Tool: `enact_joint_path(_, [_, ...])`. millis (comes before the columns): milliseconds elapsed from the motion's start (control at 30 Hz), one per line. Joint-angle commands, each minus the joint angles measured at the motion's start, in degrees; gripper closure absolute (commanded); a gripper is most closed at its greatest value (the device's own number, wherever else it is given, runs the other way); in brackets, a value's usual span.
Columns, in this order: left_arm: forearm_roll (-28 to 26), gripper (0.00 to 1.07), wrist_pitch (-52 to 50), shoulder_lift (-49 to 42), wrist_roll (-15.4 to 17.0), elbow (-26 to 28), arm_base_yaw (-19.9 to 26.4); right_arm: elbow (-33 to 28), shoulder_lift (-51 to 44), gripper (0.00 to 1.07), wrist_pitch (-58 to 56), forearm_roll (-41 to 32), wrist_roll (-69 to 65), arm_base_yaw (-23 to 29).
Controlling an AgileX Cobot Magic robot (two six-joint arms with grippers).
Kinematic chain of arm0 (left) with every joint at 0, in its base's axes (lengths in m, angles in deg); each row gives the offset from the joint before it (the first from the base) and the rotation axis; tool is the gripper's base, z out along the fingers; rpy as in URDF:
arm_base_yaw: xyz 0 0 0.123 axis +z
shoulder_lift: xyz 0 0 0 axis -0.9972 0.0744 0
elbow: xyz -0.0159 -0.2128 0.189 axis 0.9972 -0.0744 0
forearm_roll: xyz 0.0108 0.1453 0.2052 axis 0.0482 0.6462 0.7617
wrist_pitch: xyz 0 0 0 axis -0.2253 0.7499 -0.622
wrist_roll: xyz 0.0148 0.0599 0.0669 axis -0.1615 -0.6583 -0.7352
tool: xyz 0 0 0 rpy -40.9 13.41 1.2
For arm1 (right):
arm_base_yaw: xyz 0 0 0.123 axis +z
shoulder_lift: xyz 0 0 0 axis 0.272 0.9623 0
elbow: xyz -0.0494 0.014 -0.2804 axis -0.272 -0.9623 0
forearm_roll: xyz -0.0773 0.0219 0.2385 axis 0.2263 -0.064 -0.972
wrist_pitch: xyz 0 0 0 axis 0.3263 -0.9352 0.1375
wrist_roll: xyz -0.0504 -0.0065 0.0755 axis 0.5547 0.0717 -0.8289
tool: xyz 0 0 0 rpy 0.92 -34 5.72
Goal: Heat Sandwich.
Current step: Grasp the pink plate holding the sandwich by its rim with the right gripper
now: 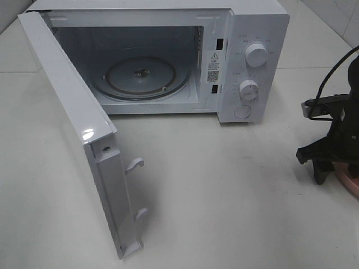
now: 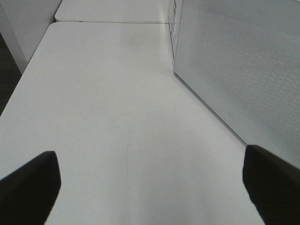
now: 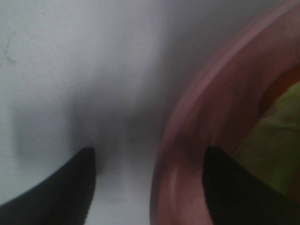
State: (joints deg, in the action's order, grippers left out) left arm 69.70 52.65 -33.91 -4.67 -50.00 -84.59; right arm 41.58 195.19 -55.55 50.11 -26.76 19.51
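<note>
The sandwich [image 3: 276,140], yellowish-green with an orange layer, lies on a pink plate [image 3: 211,103] and shows only in the right wrist view. My right gripper [image 3: 150,157] is low over the plate's edge. Its jaws stand apart across the rim, with one finger over the table and the other inside the plate. In the high view that gripper [image 1: 328,162] sits at the far right, over the plate [image 1: 349,182]; the sandwich is hidden there. The white microwave [image 1: 247,61] stands with its door [image 1: 73,129] swung wide. My left gripper [image 2: 150,157] is open over bare table.
The glass turntable [image 1: 140,75] inside the microwave carries nothing. The open door juts toward the table's front left, and its outer face [image 2: 243,70] stands close beside my left gripper. A black cable [image 1: 331,78] loops above the right arm.
</note>
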Motion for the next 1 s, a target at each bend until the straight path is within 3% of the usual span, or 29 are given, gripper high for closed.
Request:
enact_joint_path(33, [-0.11,0.05,-0.46,-1.26,0.23,-0.11,0.17,0.23,0.06,0.74,-0.34,1.60,-1.89,-0.34])
enact_joint_path(67, [-0.11,0.05,-0.46,-1.26,0.23,-0.11,0.17,0.23,0.23,0.95,-0.34,2.64,-2.46,-0.34])
enact_joint_path(100, [-0.11,0.05,-0.46,-1.26,0.23,-0.11,0.17,0.23,0.23,1.06,-0.34,2.98,-2.46,-0.34])
enact_joint_path(133, [-0.11,0.05,-0.46,-1.26,0.23,-0.11,0.17,0.23,0.23,1.07,-0.34,3.32,-2.64,-0.34])
enact_joint_path(1000, [-0.11,0.05,-0.46,-1.26,0.23,-0.11,0.17,0.23,0.23,1.07,-1.49,3.84,-1.78,-0.17])
